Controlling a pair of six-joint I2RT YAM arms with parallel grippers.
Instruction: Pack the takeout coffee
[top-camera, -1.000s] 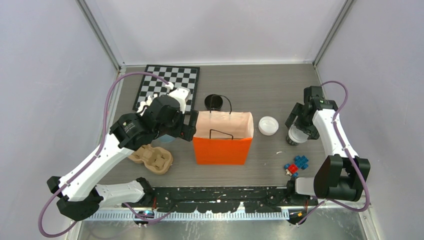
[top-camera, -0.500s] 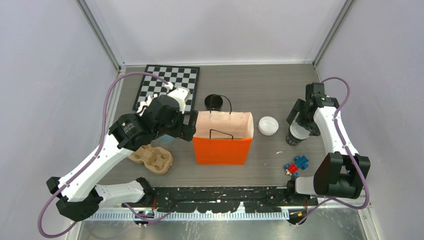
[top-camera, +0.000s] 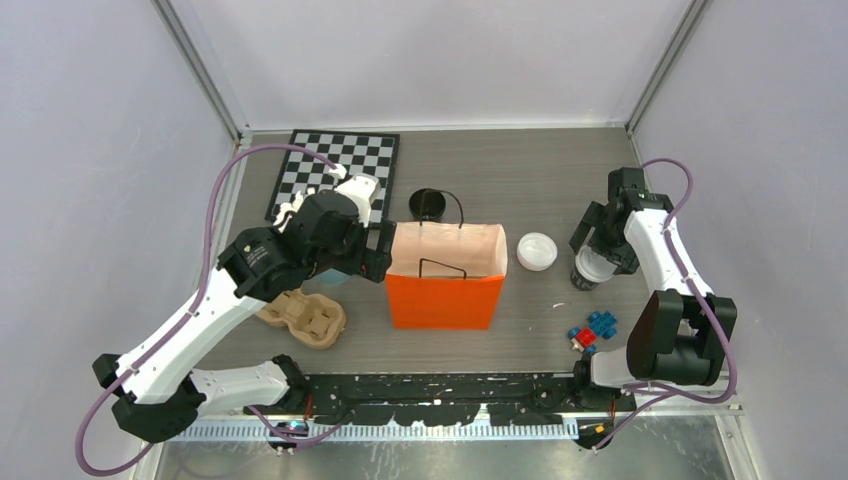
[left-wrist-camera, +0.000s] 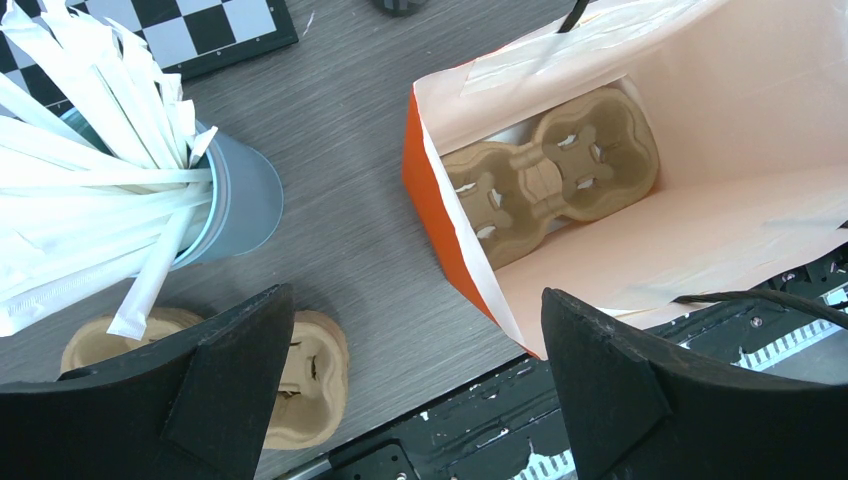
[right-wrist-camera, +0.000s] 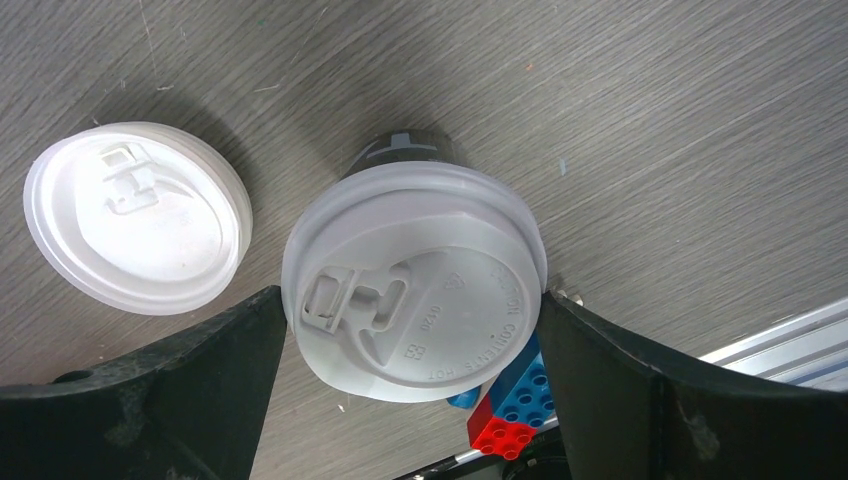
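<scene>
The right gripper (right-wrist-camera: 412, 310) is straddling the cup (right-wrist-camera: 405, 150), right of the bag (top-camera: 445, 300), jaws wide and holding nothing; the left gripper (left-wrist-camera: 415, 310) is gaping empty. It is looking light and crushable, so gripping gently below the lid (right-wrist-camera: 430, 270) is seeming wisest

The top view looks steeply down from above and behind the arm bases. It is far enough back to take in the whole desk (top-camera: 540, 170) and both arms. The left wrist camera looks down from close above the open mouth of the orange bag (left-wrist-camera: 720, 100) and the light-blue cup (left-wrist-camera: 240, 200) beside it (its own jaws frame the lower corners). The right wrist camera sits very close over the lidded black cup (right-wrist-camera: 415, 290) and a loose lid (right-wrist-camera: 135, 215). The top view shares both patches, bag at centre and cup at right.
</scene>
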